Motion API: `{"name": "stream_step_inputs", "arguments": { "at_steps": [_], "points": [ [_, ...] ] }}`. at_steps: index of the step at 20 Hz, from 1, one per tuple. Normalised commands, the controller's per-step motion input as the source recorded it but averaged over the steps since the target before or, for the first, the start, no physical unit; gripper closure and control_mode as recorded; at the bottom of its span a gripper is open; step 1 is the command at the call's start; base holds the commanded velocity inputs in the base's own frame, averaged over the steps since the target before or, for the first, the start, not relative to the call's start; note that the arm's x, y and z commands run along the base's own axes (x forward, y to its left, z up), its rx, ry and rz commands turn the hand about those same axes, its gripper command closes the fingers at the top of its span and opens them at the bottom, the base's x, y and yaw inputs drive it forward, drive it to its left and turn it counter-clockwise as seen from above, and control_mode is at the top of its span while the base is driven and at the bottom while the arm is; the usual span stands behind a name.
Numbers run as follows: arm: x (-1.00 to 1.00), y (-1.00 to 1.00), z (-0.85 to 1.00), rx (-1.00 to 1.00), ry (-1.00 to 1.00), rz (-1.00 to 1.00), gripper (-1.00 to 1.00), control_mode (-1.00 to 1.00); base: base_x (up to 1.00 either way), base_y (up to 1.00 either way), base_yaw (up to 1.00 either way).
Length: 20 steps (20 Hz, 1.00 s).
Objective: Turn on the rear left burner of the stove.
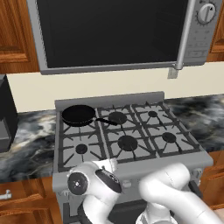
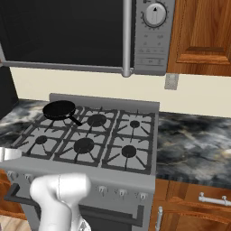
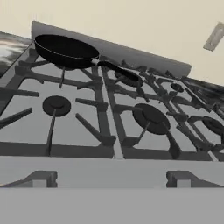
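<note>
Fingertips of mine aren't clear from any angle — I cannot tell whether they sit wide or narrow. My hand hangs low at the front edge of the stove [image 1: 131, 131], looking across its grates from just above the knob panel. Black frying pan [image 1: 79, 115] sits on the far-left corner, covering the rear left burner [image 3: 65, 65] — pan handle pointing toward the centre rear burner [image 1: 117, 117]. Overhead hangs the microwave [image 1: 113, 33].
</note>
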Motion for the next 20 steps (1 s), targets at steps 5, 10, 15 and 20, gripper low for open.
{"name": "stream_step_inputs", "arguments": {
  "at_steps": [5,10,15,20],
  "points": [
    [-0.32,0.25,-0.67,0.0,-0.41,0.0,-1.0,-1.0,0.0,0.0,0.0],
    [-0.02,0.02,-0.73,0.0,-0.25,0.0,-1.0,-1.0,0.0,0.0,0.0],
    [0.0,0.07,-0.88,0.0,-0.2,0.0,-1.0,-1.0,0.0,0.0,0.0],
    [0.0,0.17,-0.43,0.0,0.01,0.0,-1.0,-1.0,0.0,0.0,0.0]
  ]
}}
